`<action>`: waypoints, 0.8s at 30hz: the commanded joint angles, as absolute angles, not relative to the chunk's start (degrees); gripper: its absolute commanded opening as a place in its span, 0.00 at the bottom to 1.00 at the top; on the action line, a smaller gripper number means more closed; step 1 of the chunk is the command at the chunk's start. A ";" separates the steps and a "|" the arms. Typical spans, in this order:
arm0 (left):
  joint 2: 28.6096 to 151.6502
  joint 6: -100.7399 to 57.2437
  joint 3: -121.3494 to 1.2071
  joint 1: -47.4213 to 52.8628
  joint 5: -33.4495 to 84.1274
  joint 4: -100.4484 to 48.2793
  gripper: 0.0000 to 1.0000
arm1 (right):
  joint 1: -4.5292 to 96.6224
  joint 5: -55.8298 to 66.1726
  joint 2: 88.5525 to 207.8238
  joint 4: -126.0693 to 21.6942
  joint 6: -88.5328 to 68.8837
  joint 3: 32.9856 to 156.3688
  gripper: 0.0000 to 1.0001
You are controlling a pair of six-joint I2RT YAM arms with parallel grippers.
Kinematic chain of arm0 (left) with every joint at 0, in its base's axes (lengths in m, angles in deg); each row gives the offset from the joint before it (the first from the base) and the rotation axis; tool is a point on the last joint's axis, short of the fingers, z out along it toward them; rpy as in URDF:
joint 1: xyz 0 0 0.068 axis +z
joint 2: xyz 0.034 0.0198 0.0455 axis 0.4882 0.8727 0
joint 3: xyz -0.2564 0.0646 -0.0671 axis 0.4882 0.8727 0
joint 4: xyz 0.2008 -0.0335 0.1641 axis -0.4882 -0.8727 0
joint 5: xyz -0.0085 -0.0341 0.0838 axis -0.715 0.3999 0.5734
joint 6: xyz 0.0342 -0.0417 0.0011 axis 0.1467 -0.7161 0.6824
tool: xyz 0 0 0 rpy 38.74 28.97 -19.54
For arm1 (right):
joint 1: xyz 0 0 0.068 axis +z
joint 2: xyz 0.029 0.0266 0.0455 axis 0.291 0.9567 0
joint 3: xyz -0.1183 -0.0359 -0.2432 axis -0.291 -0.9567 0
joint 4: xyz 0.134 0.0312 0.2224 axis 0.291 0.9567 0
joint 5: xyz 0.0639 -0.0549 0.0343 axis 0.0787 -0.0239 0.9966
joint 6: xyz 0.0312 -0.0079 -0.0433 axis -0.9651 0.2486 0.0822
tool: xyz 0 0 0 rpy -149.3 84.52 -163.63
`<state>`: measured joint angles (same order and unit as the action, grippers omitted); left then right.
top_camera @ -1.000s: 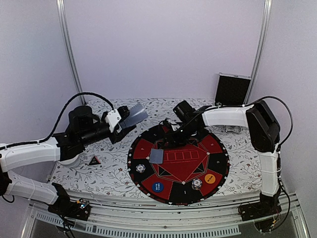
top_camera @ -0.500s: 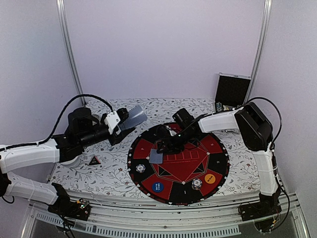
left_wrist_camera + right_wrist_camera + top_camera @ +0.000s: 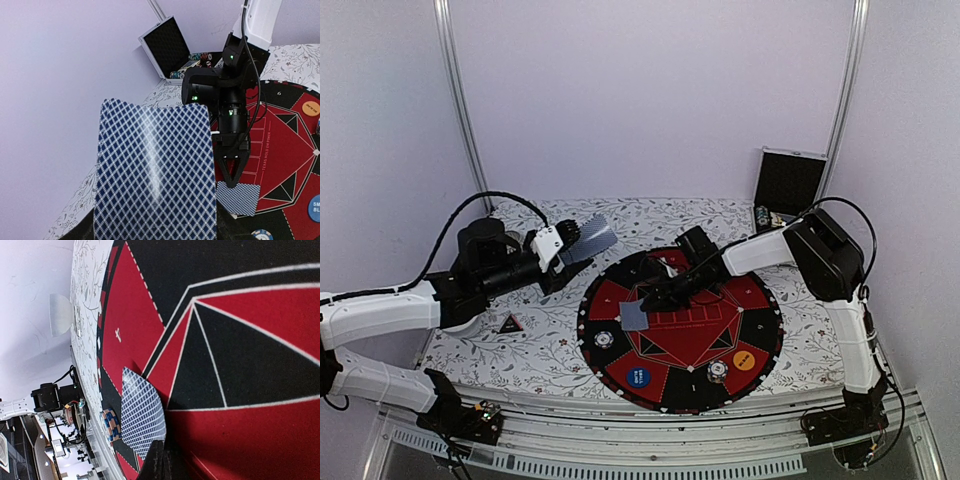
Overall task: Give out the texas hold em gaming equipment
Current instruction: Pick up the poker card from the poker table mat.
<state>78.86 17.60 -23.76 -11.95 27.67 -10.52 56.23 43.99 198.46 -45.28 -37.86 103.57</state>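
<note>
Over the round red-and-black mat (image 3: 760, 330), the right arm (image 3: 765, 248) stretches low from its elbow toward the mat's left half. Its wrist is dipped so the right gripper (image 3: 231, 181) points down, jaws pressed together on the right edge of a single card (image 3: 239, 198). The card lies back up and bows a little in the right wrist view. The left arm (image 3: 380, 310) lies nearly level above the flowered surface (image 3: 520, 350), and the left gripper (image 3: 568, 250) clamps a deck of cards (image 3: 155, 170) held aloft, backs to its camera. Print on the mat reads "TEXAS HOLD'EM", and a black segment carries a "6". The blue marker disc (image 3: 315, 209) shows "SM" over "BL" at the frame edge; the lettering on the orange marker disc (image 3: 311, 108) is too small to read. A second ago the right gripper hung open farther back on the mat, clear of the card; the left arm has scarcely moved
</note>
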 commanded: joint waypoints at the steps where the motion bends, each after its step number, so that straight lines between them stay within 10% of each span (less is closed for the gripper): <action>1: 77.87 17.63 -23.17 -11.73 27.12 -9.12 0.57 | 56.14 46.32 198.75 -47.97 -38.69 102.32 0.02; 24: 77.92 16.11 -23.15 -11.91 25.06 -8.76 0.57 | 42.98 39.43 161.13 -26.79 -24.37 91.32 0.02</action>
